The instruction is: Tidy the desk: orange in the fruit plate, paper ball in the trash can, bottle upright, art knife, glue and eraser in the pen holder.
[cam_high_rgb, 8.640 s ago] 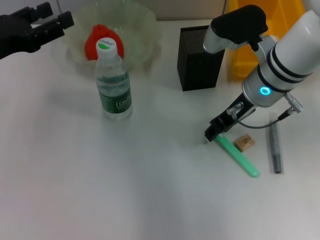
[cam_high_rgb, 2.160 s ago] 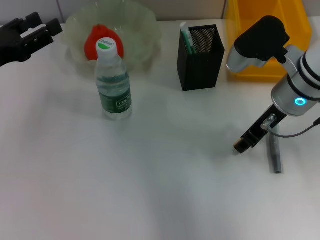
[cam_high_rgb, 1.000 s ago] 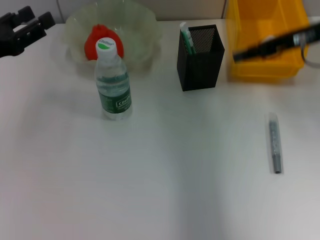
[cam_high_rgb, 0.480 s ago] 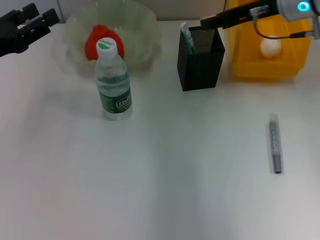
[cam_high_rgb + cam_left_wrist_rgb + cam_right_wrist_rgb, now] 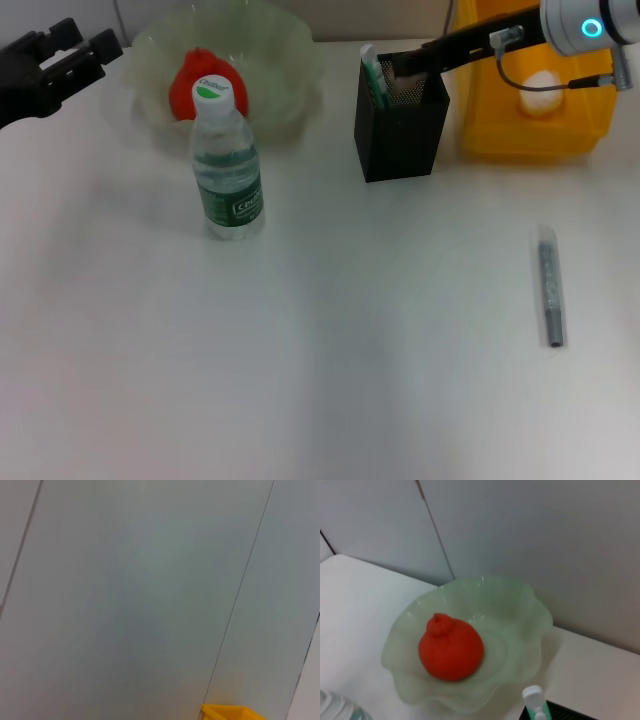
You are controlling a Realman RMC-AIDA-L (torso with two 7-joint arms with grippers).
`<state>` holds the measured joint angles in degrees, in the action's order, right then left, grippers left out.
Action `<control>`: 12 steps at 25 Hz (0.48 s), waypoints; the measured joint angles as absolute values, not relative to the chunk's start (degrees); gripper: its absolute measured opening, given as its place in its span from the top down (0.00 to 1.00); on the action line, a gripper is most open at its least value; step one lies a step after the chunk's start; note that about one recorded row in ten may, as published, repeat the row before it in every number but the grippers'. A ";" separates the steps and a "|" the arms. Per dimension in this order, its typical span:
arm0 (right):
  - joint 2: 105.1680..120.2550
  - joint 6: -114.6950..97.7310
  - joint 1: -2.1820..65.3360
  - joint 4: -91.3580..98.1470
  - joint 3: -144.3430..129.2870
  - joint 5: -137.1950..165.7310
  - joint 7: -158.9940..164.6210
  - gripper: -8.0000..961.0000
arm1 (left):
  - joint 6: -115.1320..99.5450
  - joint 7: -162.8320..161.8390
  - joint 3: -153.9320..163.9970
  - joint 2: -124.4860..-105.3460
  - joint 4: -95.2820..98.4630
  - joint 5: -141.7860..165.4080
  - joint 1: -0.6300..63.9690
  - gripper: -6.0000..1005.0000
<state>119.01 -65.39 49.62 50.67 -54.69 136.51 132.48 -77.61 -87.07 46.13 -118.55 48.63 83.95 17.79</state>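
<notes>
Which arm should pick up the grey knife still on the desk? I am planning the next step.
Right. The knife lies on the robot's right side, and the right gripper is at the pen holder, nearer to it. The left gripper is parked at the far left, beyond the bowl.

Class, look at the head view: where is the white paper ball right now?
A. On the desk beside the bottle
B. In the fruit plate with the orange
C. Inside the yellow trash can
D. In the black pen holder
C: the paper ball lies inside the yellow trash can, behind the right arm reaching toward the pen holder.
</notes>
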 joint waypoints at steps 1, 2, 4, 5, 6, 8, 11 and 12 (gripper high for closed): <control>119.01 -65.51 49.63 50.61 -54.71 136.51 132.39 0.44 | -77.61 -87.07 46.14 -118.52 48.60 83.94 17.66 0.31; 119.02 -65.68 49.66 50.63 -54.71 136.49 132.39 0.44 | -77.62 -87.06 46.14 -118.52 48.59 83.93 17.59 0.31; 119.07 -67.57 49.61 51.81 -54.71 136.49 132.57 0.43 | -77.77 -87.04 46.15 -118.50 48.53 83.93 17.45 0.31; 119.07 -67.57 49.61 51.81 -54.71 136.49 132.57 0.43 | -77.77 -87.04 46.15 -118.50 48.53 83.93 17.45 0.31; 119.08 -68.77 49.56 52.65 -54.71 136.55 132.93 0.43 | -77.88 -87.04 46.14 -118.49 48.52 83.93 17.41 0.31; 119.08 -71.63 49.47 54.80 -54.72 137.16 134.96 0.40 | -78.05 -87.03 46.15 -118.48 48.51 83.93 17.36 0.31; 119.05 -77.70 48.75 61.27 -55.69 140.64 141.76 0.36 | -78.27 -87.02 46.14 -118.47 48.51 83.93 17.32 0.31; 119.04 -79.50 48.33 63.76 -56.52 142.25 144.22 0.36 | -78.30 -87.01 46.14 -118.47 48.51 83.93 17.32 0.31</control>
<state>119.04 -79.50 48.33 63.76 -56.52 142.25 144.22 -78.30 -87.01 46.14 -118.47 48.51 83.93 17.32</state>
